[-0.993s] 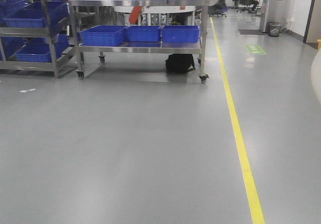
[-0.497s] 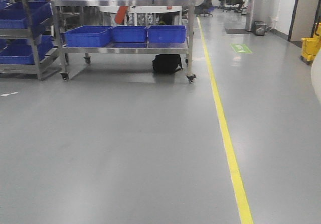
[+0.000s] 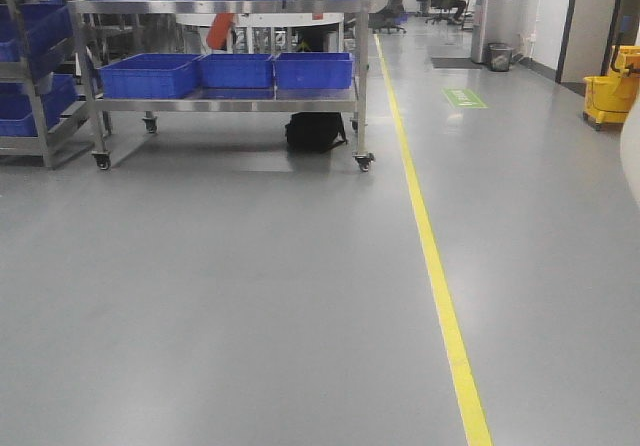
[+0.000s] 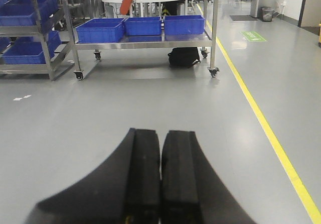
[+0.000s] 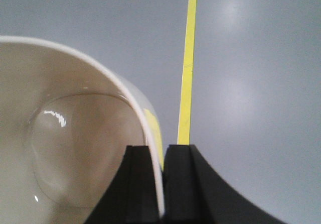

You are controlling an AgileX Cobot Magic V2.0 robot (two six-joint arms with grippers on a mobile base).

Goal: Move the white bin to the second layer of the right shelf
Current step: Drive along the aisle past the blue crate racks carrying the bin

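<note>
Flooring (image 3: 230, 296) grey, smooth and glossy, with a yellow line (image 3: 432, 266) running toward the far end. Wheeled steel cart (image 3: 230, 103) carries blue crates (image 3: 236, 69), with a black bag (image 3: 315, 131) beneath and a yellow mop bucket (image 3: 606, 96) at right. Left gripper (image 4: 161, 138): fingers pressed together, holding nothing. Right gripper (image 5: 163, 156): clamped on the wall of the white bin (image 5: 65, 148), which is held above the floor.

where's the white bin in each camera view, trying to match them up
Exterior front-facing: not clearly in it; a pale curved sliver at the right edge may be it, cannot tell.
Left wrist: not in it; only the shut left gripper shows.
Right wrist: the white bin fills the lower left, its rim clamped in the right gripper.
Shared landmark: the yellow floor line, in all three.
</note>
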